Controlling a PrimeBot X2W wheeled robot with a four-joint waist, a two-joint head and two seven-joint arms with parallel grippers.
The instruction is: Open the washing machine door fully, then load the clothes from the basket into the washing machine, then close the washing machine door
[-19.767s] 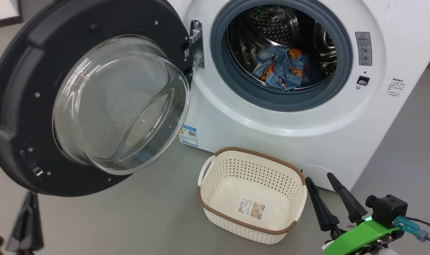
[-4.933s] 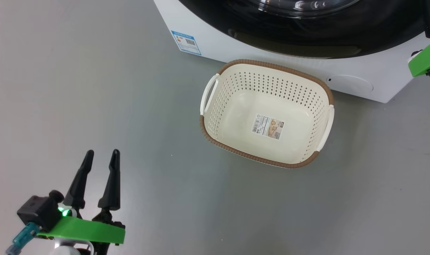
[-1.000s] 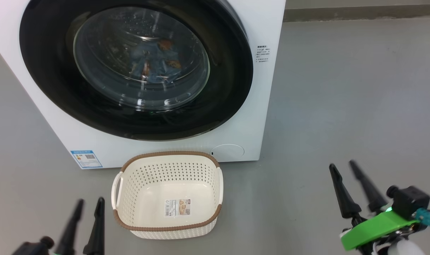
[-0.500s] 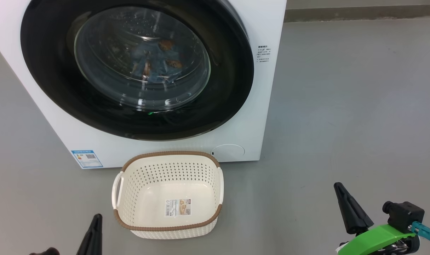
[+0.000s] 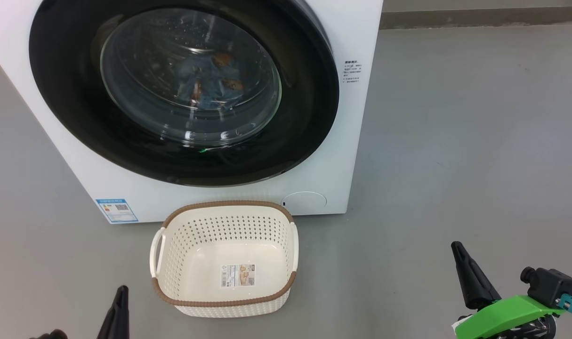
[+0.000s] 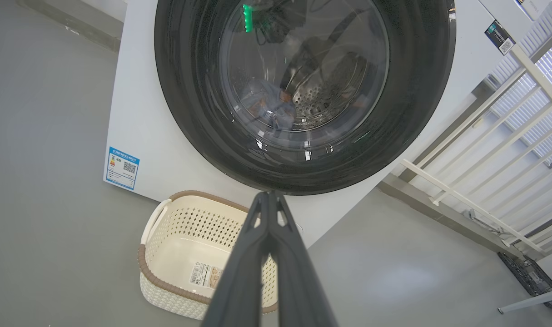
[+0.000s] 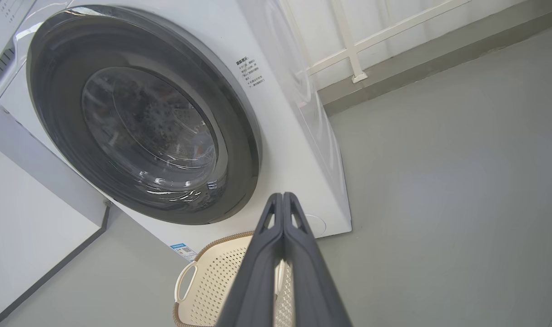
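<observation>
Status: all three steps appear complete. The washing machine door [image 5: 187, 89] sits shut against the washing machine [image 5: 351, 37]. The clothes [image 5: 210, 87] lie inside, visible through its glass. The basket [image 5: 229, 205] stands empty on the floor [image 5: 455, 141], just before the machine. The fingers of the left gripper [image 6: 269, 195] and the right gripper [image 7: 282, 196] are clenched on nothing, well apart from the door

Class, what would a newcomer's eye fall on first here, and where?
The washing machine door, a huge glossy black ring shut on the white washing machine, dominates the head view's upper left, blue clothes showing behind its glass. Just before it, the empty cream basket sits on the grey floor.
</observation>
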